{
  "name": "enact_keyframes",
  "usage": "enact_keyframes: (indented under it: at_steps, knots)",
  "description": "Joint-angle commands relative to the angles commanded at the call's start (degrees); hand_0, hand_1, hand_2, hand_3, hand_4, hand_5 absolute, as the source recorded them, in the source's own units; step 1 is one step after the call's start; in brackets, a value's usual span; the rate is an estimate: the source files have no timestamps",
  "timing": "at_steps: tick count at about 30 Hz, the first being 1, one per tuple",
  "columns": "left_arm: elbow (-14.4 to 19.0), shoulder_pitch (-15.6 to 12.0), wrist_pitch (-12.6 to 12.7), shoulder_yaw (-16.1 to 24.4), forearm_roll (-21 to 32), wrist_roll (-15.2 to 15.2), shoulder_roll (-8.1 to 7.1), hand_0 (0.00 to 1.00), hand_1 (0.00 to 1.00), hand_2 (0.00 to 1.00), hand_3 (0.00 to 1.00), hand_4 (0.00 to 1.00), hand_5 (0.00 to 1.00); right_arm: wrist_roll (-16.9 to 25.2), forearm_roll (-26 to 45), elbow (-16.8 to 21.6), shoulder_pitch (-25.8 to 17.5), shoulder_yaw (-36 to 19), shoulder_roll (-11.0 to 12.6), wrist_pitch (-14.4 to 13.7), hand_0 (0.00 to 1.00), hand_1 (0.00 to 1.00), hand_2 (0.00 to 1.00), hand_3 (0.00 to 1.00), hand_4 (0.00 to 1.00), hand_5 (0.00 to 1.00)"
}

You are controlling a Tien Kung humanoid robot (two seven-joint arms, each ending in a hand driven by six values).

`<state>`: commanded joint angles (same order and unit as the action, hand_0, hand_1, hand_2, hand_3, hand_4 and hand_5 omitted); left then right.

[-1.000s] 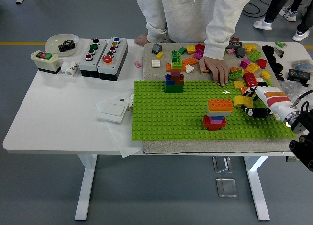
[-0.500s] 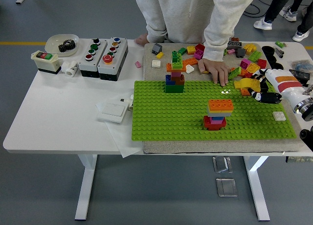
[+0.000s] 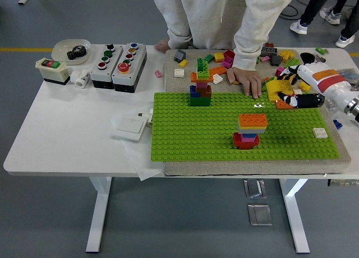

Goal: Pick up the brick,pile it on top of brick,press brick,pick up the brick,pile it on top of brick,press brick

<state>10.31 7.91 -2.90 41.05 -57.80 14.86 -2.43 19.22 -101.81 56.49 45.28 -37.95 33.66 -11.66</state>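
The right hand [image 3: 289, 92] pinches a yellow brick [image 3: 279, 88] near the green baseplate's [image 3: 185, 134] far right corner; two brick stacks stand on the baseplate, away from that corner.

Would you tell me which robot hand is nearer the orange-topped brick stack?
The right hand: it holds a yellow brick up and right of the stack. The left hand isn't in view.

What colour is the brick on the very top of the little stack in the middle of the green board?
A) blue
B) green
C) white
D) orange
D: the top brick of the middle stack is orange, sitting above a pale layer, a blue one and a red base on the green baseplate.
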Motion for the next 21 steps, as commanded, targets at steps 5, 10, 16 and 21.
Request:
enact_keyframes:
  at_steps: [5,10,16,21]
  knots:
    - [0.00,-0.09,0.07,0.60,-0.38,0.00,-0.05,0.782,0.728,0.641,0.559,0.583,0.601,-2.99,-1.31,6.61,0.83,0.43,2.16,5.56,0.521,0.476,0.524,0.488,0.539,0.298]
    - [0.00,-0.25,0.05,1.10,-0.93,0.10,-0.09,0.782,0.727,0.639,0.559,0.583,0.602,-9.69,-1.82,13.10,1.12,0.06,3.65,12.59,0.515,0.479,0.528,0.487,0.551,0.302]
    - [0.00,-0.50,-0.03,1.60,-1.62,0.32,-0.13,0.781,0.727,0.639,0.559,0.583,0.599,-16.73,-2.30,19.34,0.80,-0.15,4.55,16.79,0.504,0.478,0.529,0.489,0.566,0.309]
    - [0.00,-0.62,-0.11,1.71,-1.90,0.41,-0.16,0.781,0.727,0.639,0.559,0.583,0.599,-20.47,-2.85,23.38,0.25,-0.49,5.17,17.81,0.504,0.478,0.529,0.489,0.566,0.309]
